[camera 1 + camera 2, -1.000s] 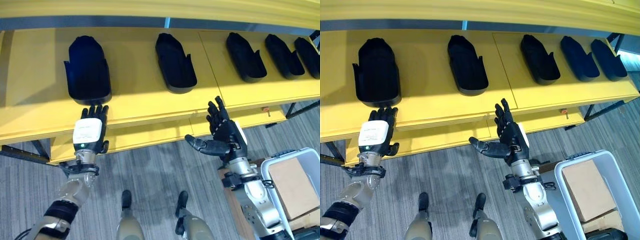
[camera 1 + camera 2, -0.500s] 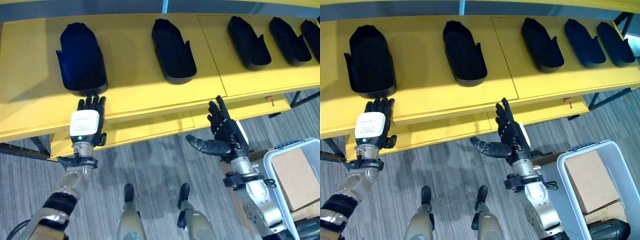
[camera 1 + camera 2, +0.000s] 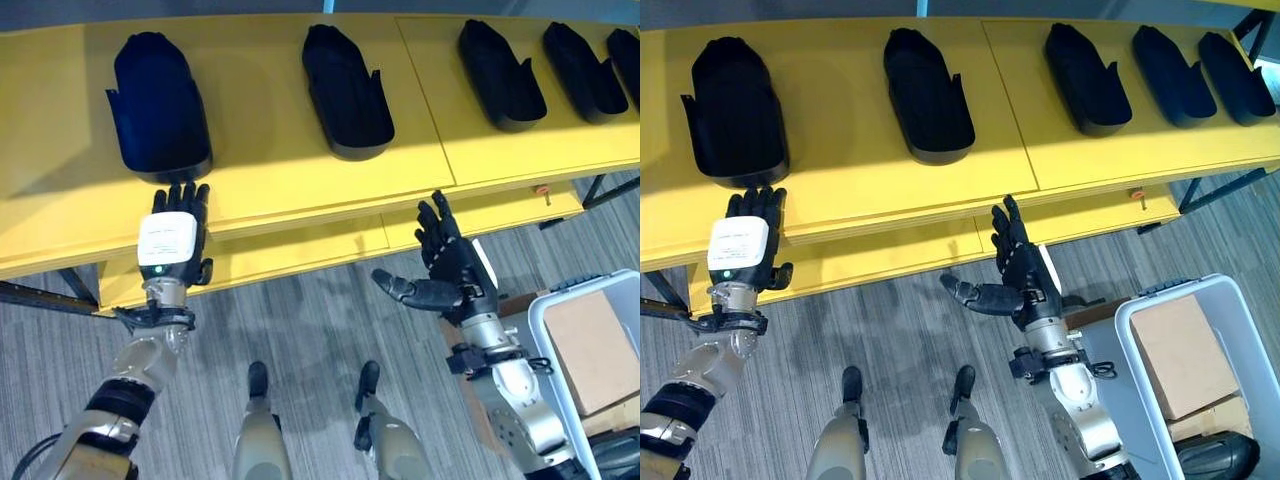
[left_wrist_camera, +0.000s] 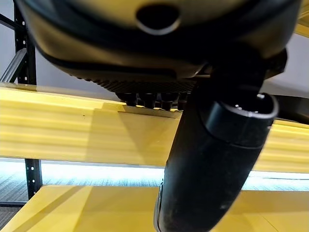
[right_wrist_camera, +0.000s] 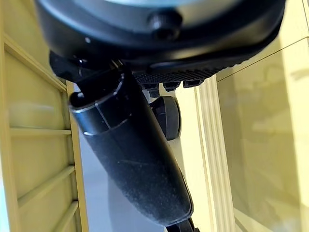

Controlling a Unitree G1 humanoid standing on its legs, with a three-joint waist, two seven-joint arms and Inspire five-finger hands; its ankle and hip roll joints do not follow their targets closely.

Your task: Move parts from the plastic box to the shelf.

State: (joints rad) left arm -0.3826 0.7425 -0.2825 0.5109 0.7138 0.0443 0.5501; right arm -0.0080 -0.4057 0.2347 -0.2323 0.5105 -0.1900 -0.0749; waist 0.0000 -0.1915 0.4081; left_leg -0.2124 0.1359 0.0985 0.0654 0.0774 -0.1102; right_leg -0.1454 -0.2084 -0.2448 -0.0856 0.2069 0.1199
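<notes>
Status check for you, operator: both hands are empty, and the step in hand is judged to be the interval between a placement and the next pick. Your left hand [image 3: 170,243] hovers at the front edge of the yellow shelf [image 3: 270,170], fingers straight and apart, just below the leftmost part [image 3: 157,105]; the head views cannot confirm whether the fingertips touch that part. Your right hand [image 3: 450,270] hangs over the floor in front of the shelf, fingers spread and thumb held out to the side, holding nothing. Five black parts lie in a row on the shelf: the leftmost one, a second [image 3: 347,90] near the middle, and three more [image 3: 500,75] close together toward the right end. The plastic box [image 3: 1160,322] stands on the floor at your right, close beside the right arm, and holds a brown cardboard piece [image 3: 1183,357]; a dark shape shows at its lower corner, but you cannot tell whether that is another part. The next move calls for you to draw both hands clear of the shelf edge, turn toward the box, and confirm what remains inside before reaching in. Keep the left hand from nudging the leftmost part as you withdraw it.
</notes>
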